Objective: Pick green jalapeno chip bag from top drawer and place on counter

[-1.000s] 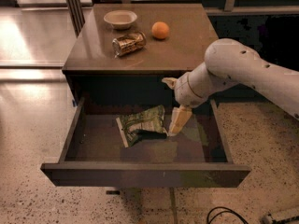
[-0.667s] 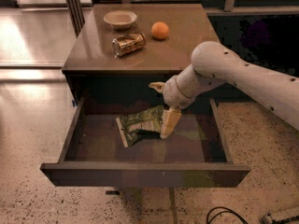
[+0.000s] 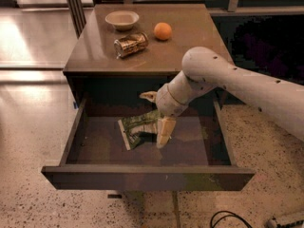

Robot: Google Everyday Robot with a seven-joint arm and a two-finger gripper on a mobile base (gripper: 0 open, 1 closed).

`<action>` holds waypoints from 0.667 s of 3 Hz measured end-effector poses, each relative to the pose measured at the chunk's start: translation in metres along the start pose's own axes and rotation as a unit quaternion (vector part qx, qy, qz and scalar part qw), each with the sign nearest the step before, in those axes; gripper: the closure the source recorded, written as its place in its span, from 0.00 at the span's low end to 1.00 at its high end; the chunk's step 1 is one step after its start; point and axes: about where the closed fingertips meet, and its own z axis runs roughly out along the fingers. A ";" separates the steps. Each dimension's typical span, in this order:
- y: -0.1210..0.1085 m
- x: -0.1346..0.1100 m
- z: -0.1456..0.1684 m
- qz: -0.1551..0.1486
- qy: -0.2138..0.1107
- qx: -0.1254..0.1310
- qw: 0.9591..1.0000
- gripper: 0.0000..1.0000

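The green jalapeno chip bag point(image 3: 138, 129) lies crumpled and flat on the floor of the open top drawer point(image 3: 142, 175), left of centre. My gripper point(image 3: 153, 120) is down inside the drawer at the bag's right edge. It is open: one pale finger point(image 3: 164, 132) points down beside the bag, and the other point(image 3: 148, 96) sticks out above the bag's far edge. The gripper holds nothing. The white arm reaches in from the right. The brown counter point(image 3: 190, 46) is the tabletop above the drawer.
On the counter stand a small pale bowl point(image 3: 122, 19), an orange point(image 3: 162, 31) and a crushed gold-brown can point(image 3: 130, 43). The drawer's side walls and front panel surround the bag. A black cable point(image 3: 228, 218) lies on the speckled floor at lower right.
The arm has swung left and lower into the drawer. The gripper went from right of the bag to its right edge. The bag has not moved.
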 end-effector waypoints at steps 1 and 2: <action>-0.002 0.016 0.023 0.003 0.009 -0.009 1.000 0.00; -0.011 0.026 0.045 -0.004 0.012 -0.016 1.000 0.00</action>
